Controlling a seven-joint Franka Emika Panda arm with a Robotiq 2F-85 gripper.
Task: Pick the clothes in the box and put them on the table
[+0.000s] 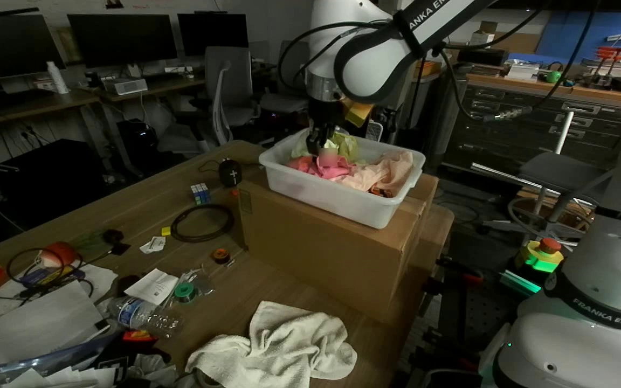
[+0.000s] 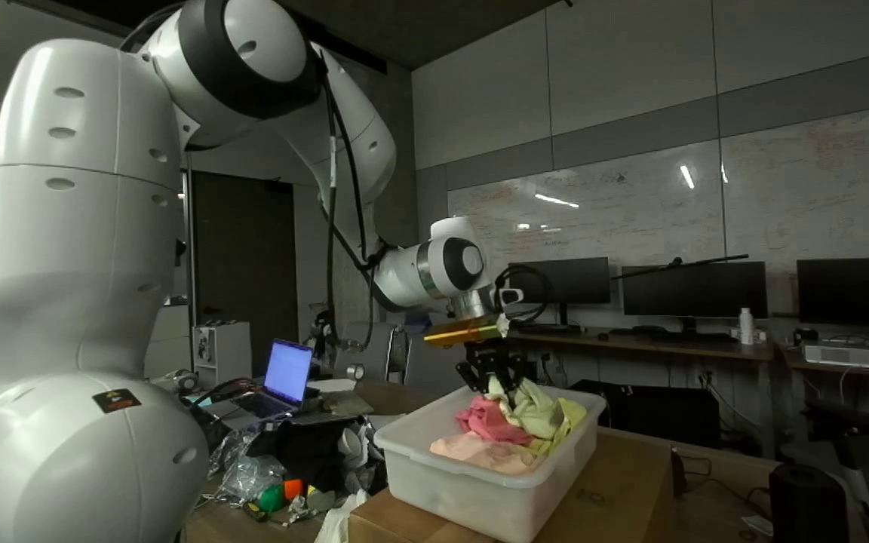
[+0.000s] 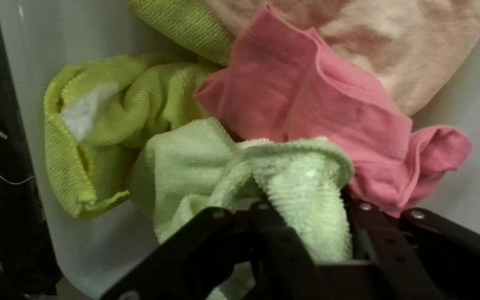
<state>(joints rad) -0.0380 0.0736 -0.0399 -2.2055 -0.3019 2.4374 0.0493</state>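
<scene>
A robot arm (image 2: 246,90) bends over a white plastic bin (image 1: 332,198) of crumpled cloths, its gripper (image 3: 313,206) grasping a pale green cloth (image 3: 231,177) between two dark fingers (image 3: 283,241). The bin sits upright on a brown cardboard box (image 1: 316,253), which stands on a wooden table (image 1: 267,285), beside the corner at the far end of the edge facing the robot's base (image 1: 585,345).

In the wrist view, the held cloth bunches between the fingers and overlaps a pink cloth (image 3: 319,112). A peach cloth (image 3: 373,50) spreads next to the pink one, and yellow-green fabric (image 3: 127,121) shows in two places; whether it is one piece or two cannot be told. All lie in the bin, with folds of the pale green one rising to the gripper.

In an exterior view, a white towel (image 1: 294,350) lies rumpled on the table, near the edge facing the base and well apart from that corner. Between the box and the table edge facing the monitors (image 1: 122,37) sit a puzzle cube (image 1: 200,194) and a rounded black device (image 1: 229,172). A plastic bottle (image 1: 149,319) rests on its side near scattered papers (image 1: 35,323).
</scene>
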